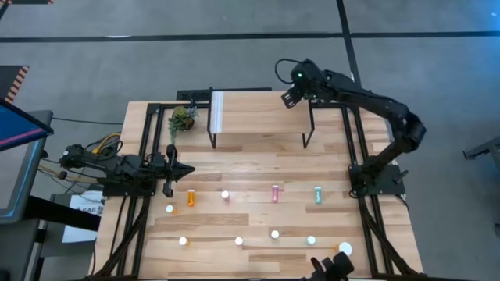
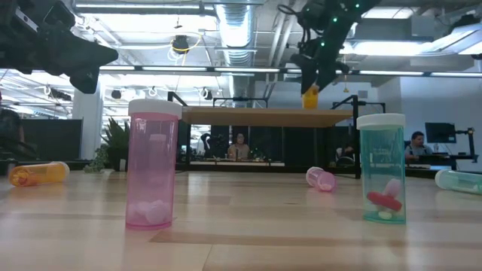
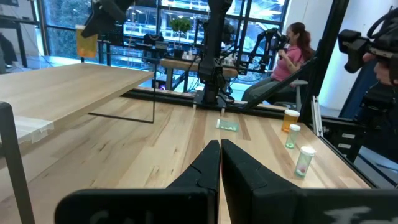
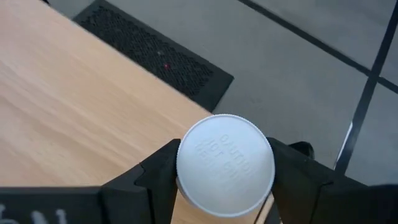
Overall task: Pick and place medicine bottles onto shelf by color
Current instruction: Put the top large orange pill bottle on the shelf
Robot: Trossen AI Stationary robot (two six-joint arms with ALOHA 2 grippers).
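My right gripper hangs over the far right end of the shelf, shut on an orange medicine bottle with a white cap. The shelf is a light-wood platform on thin black legs with a pale strip at its left end. More medicine bottles stand or lie on the table: an orange one, a pink one and a teal one lie on their sides, and others stand upright, among them. My left gripper rests shut and level at the table's left. My right gripper pinches the bottle between its two fingers, one on each side just at the white cap. The fingers slant down from the table's right. The bottle stands upright with its orange body below the fingers, lifted clear over the shelf top.
A small potted plant stands left of the shelf. A pink bottle and a teal bottle stand near the table's front edge. Black frame rails run along both sides. People sit in the room beyond the table.
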